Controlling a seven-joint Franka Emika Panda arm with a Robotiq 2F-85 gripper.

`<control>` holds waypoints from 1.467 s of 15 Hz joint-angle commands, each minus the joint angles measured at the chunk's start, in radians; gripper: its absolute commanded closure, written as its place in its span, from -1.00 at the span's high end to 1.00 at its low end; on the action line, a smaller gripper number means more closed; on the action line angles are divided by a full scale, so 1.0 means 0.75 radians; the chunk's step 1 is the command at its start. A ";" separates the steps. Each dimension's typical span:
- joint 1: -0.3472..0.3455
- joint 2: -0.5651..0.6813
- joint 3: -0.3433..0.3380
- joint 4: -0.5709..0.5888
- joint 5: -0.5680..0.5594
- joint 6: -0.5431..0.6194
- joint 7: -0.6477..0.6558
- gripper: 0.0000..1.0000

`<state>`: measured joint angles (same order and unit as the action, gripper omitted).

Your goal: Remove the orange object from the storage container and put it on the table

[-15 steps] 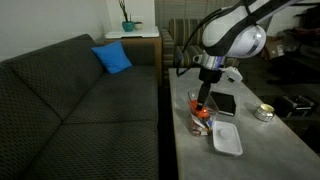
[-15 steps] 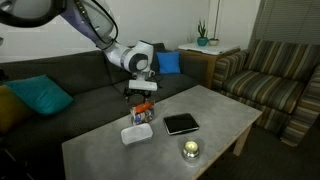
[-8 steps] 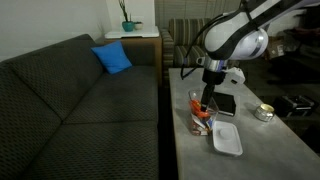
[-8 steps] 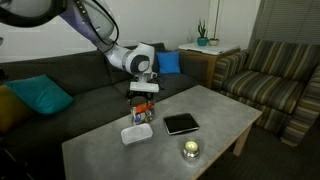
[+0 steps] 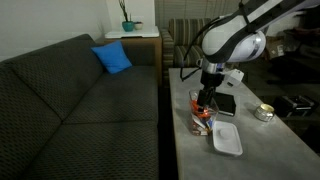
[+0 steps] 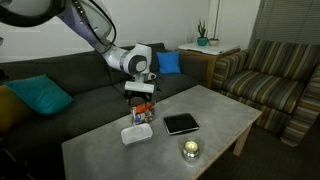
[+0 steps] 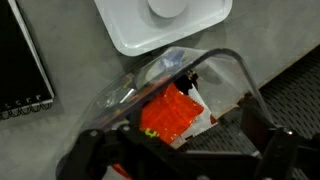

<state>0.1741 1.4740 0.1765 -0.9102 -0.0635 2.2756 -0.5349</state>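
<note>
The orange object (image 7: pixel 170 112) lies inside the clear box (image 7: pixel 222 68), leaning toward the box's 6 o'clock side in the wrist view, with something white beside it at 3 o'clock. It is small and looks light. Its face looks shiny and crinkled with a few yellow marks, so it may be slippery, but I cannot tell whether it is stiff or soft. The box is probably the harder part: its thin, glossy walls look light enough to slide or lift with the object if a finger catches the rim.

The gripper (image 7: pixel 180 142) hangs right above the box with its jaws wide apart and nothing between them. A sensible hold would be across the two long sides of the orange object, with both fingers going down inside the walls and not over them.

The bench (image 5: pixel 255 155) is plain matte grey and flat, so it should not let things slip much. From the box, a white tray (image 7: pixel 165 25) sits just beside it at 12 o'clock, and a black notebook (image 7: pixel 20 70) lies at 9 o'clock. Bare grey top between them gives room to set the object down. A round tin (image 5: pixel 263 113) stands well apart. A dark sofa (image 5: pixel 80 100) runs along the bench edge near the box.
</note>
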 commanded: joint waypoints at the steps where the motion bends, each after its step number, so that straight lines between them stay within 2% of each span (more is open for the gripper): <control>1: 0.058 0.000 -0.069 -0.006 -0.036 -0.006 0.136 1.00; 8: 0.056 0.000 -0.050 0.006 -0.035 -0.011 0.139 1.00; 10: 0.098 -0.051 -0.097 -0.064 -0.084 0.117 0.150 1.00; 15: 0.133 -0.002 -0.138 -0.038 -0.166 0.344 0.207 1.00; 22: 0.099 0.003 -0.119 -0.093 -0.150 0.401 0.250 1.00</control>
<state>0.2623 1.4766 0.0837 -0.9504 -0.1785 2.5461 -0.3684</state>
